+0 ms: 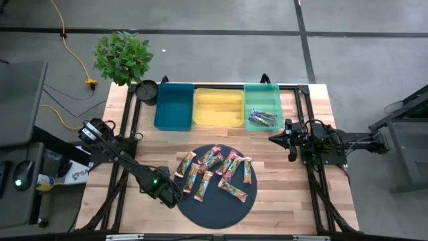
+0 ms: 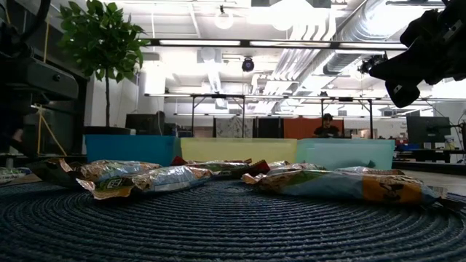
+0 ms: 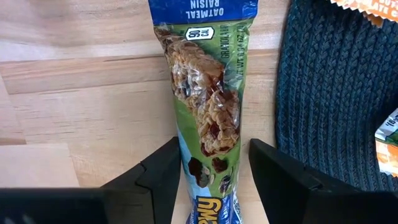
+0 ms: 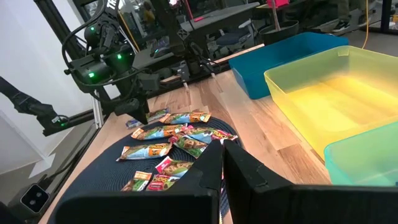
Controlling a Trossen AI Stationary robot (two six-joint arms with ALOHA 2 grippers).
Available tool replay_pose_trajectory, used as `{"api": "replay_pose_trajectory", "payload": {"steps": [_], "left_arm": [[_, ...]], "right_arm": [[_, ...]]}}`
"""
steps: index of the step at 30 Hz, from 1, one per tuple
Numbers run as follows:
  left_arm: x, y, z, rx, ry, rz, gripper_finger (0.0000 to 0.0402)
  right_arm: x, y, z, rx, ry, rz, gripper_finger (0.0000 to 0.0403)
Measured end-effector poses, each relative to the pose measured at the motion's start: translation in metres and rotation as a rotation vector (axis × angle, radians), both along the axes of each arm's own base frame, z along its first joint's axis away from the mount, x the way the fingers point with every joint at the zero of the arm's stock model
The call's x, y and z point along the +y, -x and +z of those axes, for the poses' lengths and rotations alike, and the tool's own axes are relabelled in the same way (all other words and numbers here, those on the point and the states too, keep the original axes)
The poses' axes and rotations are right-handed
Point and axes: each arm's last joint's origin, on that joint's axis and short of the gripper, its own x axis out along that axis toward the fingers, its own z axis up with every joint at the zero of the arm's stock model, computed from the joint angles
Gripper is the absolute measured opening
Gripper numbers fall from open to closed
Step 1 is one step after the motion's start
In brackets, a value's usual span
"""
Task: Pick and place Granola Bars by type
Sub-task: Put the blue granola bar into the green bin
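Observation:
Several shiny granola bars [image 1: 217, 171] lie scattered on a dark round mat [image 1: 217, 211]. Two blue-purple bars [image 1: 262, 118] lie in the green tray [image 1: 263, 97]. My left gripper [image 1: 170, 193] is low at the mat's left edge. In the left wrist view its open fingers [image 3: 214, 177] stand on either side of a blue-and-green oatmeal raisin bar [image 3: 205, 93] that lies flat on the wood beside the mat [image 3: 336, 93]. My right gripper [image 1: 292, 148] is shut and holds nothing. It hangs raised in front of the green tray [image 2: 404, 87], as the right wrist view [image 4: 222, 171] also shows. My left gripper comes down from above with one finger [image 3: 161, 177] on each long side of the bar's near end [image 3: 214, 162], the fingers across the bar. The bar lies flat on the wood. I cannot tell whether the fingers touch it.
A blue tray [image 1: 174, 106], a yellow tray [image 1: 219, 107] and the green tray stand side by side along the far edge. A potted plant [image 1: 124, 57] and a black pot [image 1: 147, 90] sit at the far left corner. Bare wood shows on both sides of the mat.

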Motion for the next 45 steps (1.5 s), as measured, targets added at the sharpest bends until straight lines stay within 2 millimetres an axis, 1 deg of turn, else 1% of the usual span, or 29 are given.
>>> {"api": "replay_pose_trajectory", "payload": {"steps": [15,18,24,28,34,38,45], "left_arm": [[-0.001,-0.001,0.001,-0.001,0.0,-0.001,0.0179],[-0.001,-0.001,0.002,-0.003,0.002,-0.001,0.0163],[-0.002,-0.001,0.002,-0.006,0.007,-0.002,0.0114],[-0.002,-0.002,0.002,-0.006,0.009,-0.002,0.0091],[0.001,0.0,0.012,-0.052,0.001,0.001,0.0074],[0.007,0.002,0.027,-0.149,-0.071,0.011,0.0067],[0.014,0.001,0.046,-0.334,-0.194,-0.021,0.0055]], "right_arm": [[0.0,0.0,0.0,0.0,0.0,0.0,0.0],[0.0,0.0,0.0,0.0,0.0,0.0,0.0],[0.0,0.0,0.0,0.0,0.0,0.0,0.0],[0.0,0.0,0.0,0.0,0.0,0.0,0.0],[0.0,0.0,0.0,0.0,0.0,0.0,0.0],[0.0,0.0,0.0,-0.001,0.0,0.0,0.0],[0.0,0.0,0.0,0.0,0.0,0.0,0.0]]}}
